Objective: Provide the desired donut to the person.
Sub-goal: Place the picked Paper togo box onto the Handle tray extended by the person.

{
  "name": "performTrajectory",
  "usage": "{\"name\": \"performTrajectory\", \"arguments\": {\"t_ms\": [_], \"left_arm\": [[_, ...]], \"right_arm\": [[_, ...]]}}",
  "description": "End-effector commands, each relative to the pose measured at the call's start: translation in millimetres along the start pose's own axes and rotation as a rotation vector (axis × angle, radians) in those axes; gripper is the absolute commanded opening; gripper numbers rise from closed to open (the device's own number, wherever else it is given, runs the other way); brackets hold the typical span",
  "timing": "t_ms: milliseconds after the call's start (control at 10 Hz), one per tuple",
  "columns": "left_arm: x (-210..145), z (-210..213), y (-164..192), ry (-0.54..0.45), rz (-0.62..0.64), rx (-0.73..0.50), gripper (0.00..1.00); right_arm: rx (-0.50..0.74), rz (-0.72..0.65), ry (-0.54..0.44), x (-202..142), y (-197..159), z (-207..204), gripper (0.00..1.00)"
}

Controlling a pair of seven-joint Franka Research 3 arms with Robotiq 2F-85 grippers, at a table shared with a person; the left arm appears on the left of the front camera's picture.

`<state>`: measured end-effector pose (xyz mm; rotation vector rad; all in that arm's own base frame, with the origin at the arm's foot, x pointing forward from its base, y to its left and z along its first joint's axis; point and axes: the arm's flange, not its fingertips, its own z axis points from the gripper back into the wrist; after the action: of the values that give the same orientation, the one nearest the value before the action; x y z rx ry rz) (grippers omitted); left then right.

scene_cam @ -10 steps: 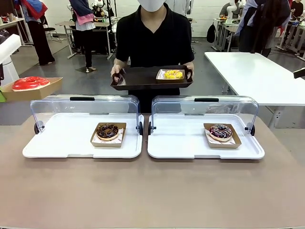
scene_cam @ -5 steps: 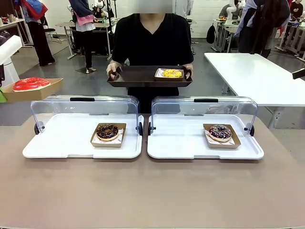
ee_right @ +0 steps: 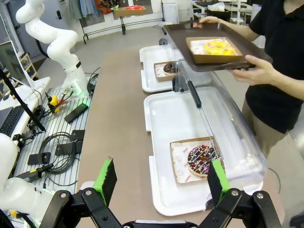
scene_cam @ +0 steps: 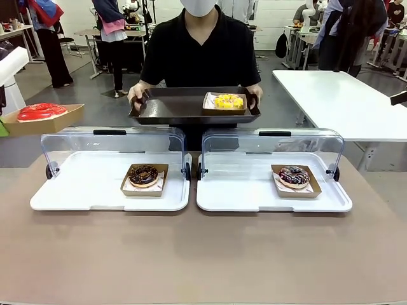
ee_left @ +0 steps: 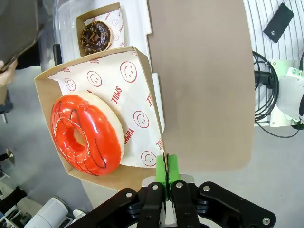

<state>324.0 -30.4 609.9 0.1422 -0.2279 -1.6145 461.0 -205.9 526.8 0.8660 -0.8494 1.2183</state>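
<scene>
A red glazed donut [ee_left: 85, 133] lies on printed paper in a cardboard tray [ee_left: 137, 178]. My left gripper [ee_left: 166, 164] is shut on that tray's edge. In the front view the red donut [scene_cam: 40, 111] hangs in the air at the far left, above and beside the table. The person [scene_cam: 200, 54] stands at the far side, both hands on a dark serving tray [scene_cam: 168, 105] that carries a yellow donut [scene_cam: 227, 100] in its own carton. My right gripper [ee_right: 161, 180] is open and holds nothing, above the table's right end.
Two white display trays [scene_cam: 82, 194] [scene_cam: 241, 194] with raised clear lids [scene_cam: 114, 143] stand side by side. A chocolate donut [scene_cam: 144, 175] sits in the left one and a sprinkled dark donut [scene_cam: 294, 175] in the right. Bare brown tabletop [scene_cam: 203, 254] lies in front.
The person has brought the serving tray with the yellow donut closer to the table. The red donut and both grippers have stayed where they were.
</scene>
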Motion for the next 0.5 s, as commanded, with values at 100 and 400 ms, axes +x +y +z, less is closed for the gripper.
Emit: {"name": "performTrajectory", "arguments": {"t_ms": [100, 400], "left_arm": [[0.8, 2.3, -1.0, 0.003, 0.002, 0.008, 0.0], [0.8, 2.3, -1.0, 0.003, 0.002, 0.008, 0.0]], "right_arm": [[-0.007, -0.009, 0.002, 0.8, -0.7, -0.8, 1.0], [-0.007, -0.009, 0.002, 0.8, -0.7, -0.8, 1.0]]}}
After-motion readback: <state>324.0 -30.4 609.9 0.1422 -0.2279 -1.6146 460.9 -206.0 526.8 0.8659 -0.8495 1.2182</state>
